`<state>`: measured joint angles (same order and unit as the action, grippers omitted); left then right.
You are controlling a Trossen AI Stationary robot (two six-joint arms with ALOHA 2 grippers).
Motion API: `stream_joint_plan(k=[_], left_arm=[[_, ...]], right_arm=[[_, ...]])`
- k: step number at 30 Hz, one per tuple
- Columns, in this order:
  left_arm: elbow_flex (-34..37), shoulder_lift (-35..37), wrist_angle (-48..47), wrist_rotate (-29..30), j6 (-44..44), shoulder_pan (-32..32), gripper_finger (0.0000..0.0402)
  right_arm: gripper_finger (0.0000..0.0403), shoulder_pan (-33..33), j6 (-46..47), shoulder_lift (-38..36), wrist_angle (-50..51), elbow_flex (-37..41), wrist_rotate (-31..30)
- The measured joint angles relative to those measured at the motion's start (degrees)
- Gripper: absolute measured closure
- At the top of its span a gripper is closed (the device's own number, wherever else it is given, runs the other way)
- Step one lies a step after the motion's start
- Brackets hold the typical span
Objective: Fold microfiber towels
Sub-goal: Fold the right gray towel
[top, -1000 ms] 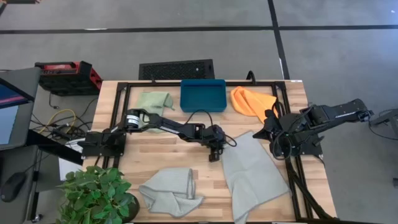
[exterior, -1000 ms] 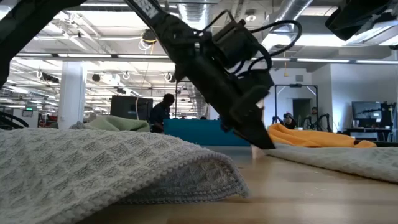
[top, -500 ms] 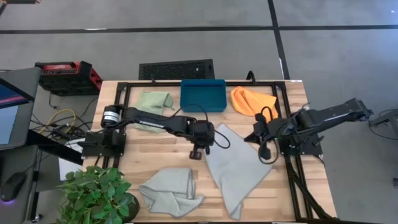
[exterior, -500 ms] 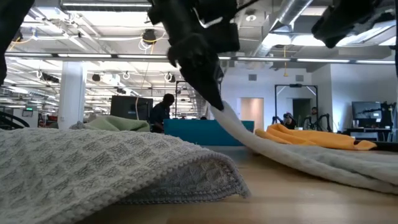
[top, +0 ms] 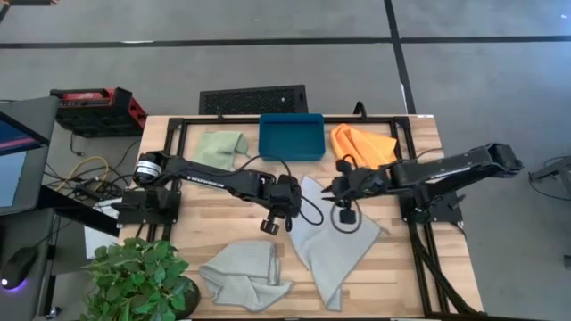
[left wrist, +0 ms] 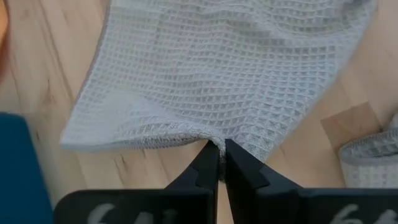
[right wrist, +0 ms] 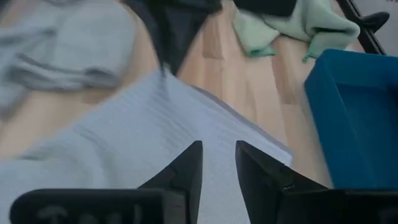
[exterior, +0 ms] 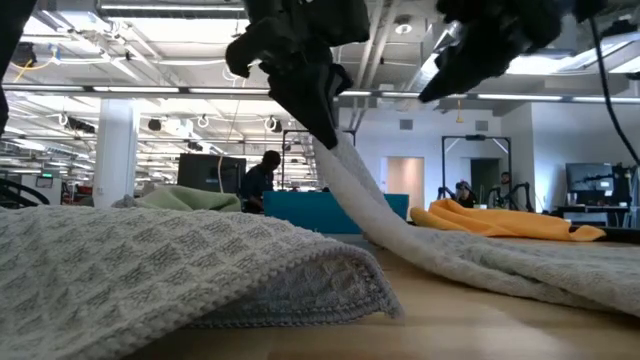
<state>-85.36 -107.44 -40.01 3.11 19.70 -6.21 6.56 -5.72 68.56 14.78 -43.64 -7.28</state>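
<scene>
High view: overhead, straight down, far enough to take in whole bench (top: 223,223), both arms, floor around.
Low view: at bench-top level, looking across into room; crumpled grey towel (exterior: 150,270) very near lens.
Left wrist view: close, looking down past own fingers (left wrist: 205,171) onto spread grey towel (left wrist: 236,74).
Right wrist view: close, low angle over same towel, toward blue tray (right wrist: 357,112) and green towel (right wrist: 286,25).
All four views share spread grey towel.

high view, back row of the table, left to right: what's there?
light green towel → teal tray → orange towel
</scene>
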Motion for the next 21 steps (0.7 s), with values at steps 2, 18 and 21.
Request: stream_joint_plan(k=[2,18,21], left_arm=[[0.0,0.0,0.0,0.6,0.7,-0.5,0.0399],[0.0,0.0,-2.6,0.8,-1.2,-1.1,0.0399],[0.0,0.0,-4.8,1.5,-2.8,-1.2,0.0399]], right_arm=[[0.0283,-1.0,-4.2,2.6,-1.3,0.0,1.3],[0.0286,-7.4,-23.2,22.4,-4.4,-10.9,9.3],[0.0286,-8.1,-24.8,24.1,-2.0,-13.4,11.5]])
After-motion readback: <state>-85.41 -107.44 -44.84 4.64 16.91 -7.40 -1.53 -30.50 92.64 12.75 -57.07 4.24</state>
